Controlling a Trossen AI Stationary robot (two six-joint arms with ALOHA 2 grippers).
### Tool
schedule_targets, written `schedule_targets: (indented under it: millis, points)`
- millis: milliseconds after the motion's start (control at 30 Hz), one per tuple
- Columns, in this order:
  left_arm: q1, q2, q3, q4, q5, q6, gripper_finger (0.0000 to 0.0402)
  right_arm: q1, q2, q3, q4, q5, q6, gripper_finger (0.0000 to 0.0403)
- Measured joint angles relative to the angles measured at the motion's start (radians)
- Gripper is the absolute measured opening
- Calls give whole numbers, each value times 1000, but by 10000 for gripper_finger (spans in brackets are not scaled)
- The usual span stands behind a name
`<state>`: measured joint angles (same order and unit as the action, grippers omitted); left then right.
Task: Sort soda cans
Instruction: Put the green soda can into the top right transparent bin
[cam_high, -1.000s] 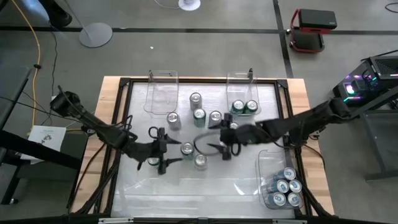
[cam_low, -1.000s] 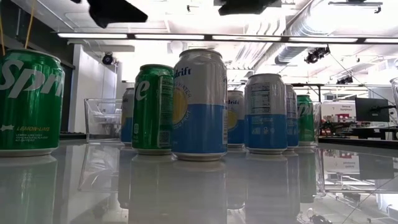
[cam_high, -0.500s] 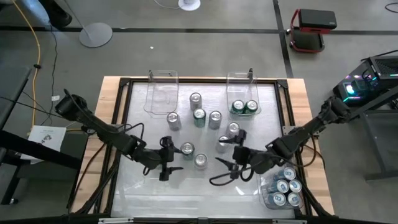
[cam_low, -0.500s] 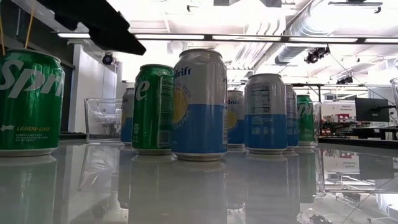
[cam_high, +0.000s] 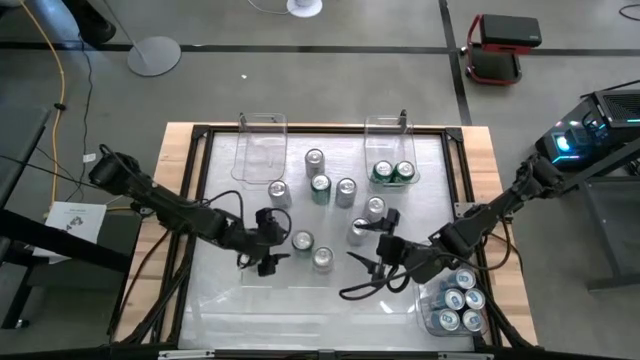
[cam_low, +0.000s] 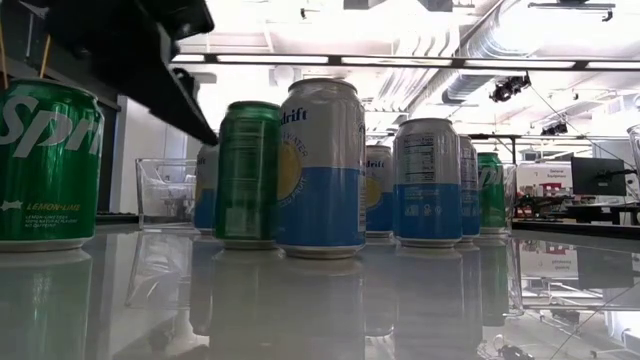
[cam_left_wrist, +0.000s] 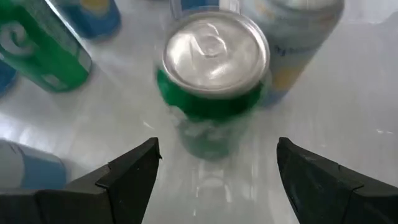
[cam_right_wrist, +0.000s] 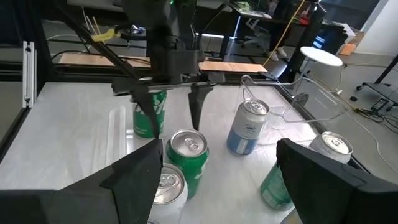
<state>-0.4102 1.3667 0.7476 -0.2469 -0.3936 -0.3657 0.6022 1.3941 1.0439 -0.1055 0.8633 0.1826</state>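
- My left gripper (cam_high: 268, 243) is spread wide and holding nothing, lined up on a green metal soda can with a silver top (cam_left_wrist: 214, 68), which stands between the fingers' line of approach on the glossy white table (cam_high: 300, 300).
- Risk: a blue-and-white can (cam_left_wrist: 292, 37) stands just beside the green one. One finger could clip it and tip it.
- Risk: the green can looks blurred in the left wrist view; if I close off-centre it'll skid on that slick surface.
- My right gripper (cam_high: 377, 265) is also spread and empty, near the clear plastic bin (cam_high: 425, 255) that holds blue cans.
- Both grippers are near the same loose cluster of cans (cam_high: 345, 190); arm collision is possible if both go in.
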Motion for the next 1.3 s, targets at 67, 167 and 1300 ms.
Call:
schedule_targets:
  millis: [67,167,1300]
  points:
    - [17,-4,1,6,0,24,303,1,0,0,-1,0,5,303]
    - [33,-2,1,10,12,70,303,1,0,0,-4,0,29,303]
    - [-36,-96,2,-62,-107,-42,303,-497,154,5,136,-429,64,303]
